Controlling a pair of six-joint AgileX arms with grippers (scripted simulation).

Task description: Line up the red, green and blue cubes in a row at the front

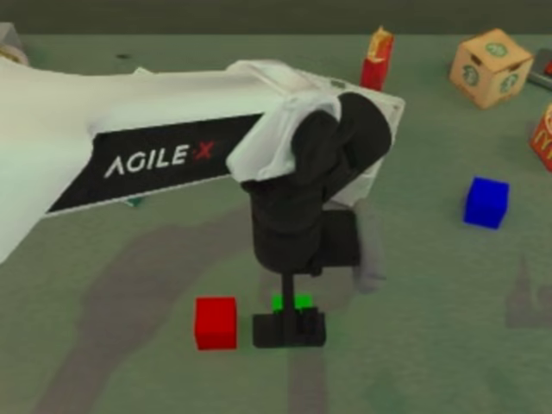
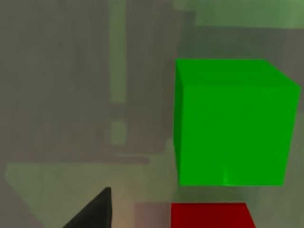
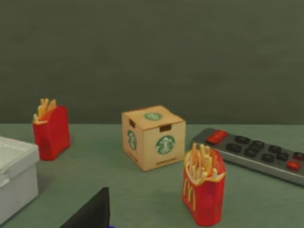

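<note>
The red cube point(image 1: 216, 323) lies near the table's front, left of centre. Right beside it, with a small gap, sits the green cube point(image 1: 291, 302), mostly covered by my left gripper point(image 1: 289, 330), which hovers over its front side and is open. In the left wrist view the green cube point(image 2: 232, 123) and the red cube point(image 2: 211, 216) rest on the table, and one dark fingertip point(image 2: 95, 213) stands clear of both. The blue cube point(image 1: 486, 203) sits alone at the right. Of my right gripper only one fingertip point(image 3: 92, 213) shows, holding nothing.
A tan cube with green logos point(image 1: 490, 67) and a fries box point(image 1: 377, 59) stand at the back, another fries box point(image 1: 543, 138) at the right edge. The right wrist view also shows a remote point(image 3: 256, 152) and a white box point(image 3: 14, 175).
</note>
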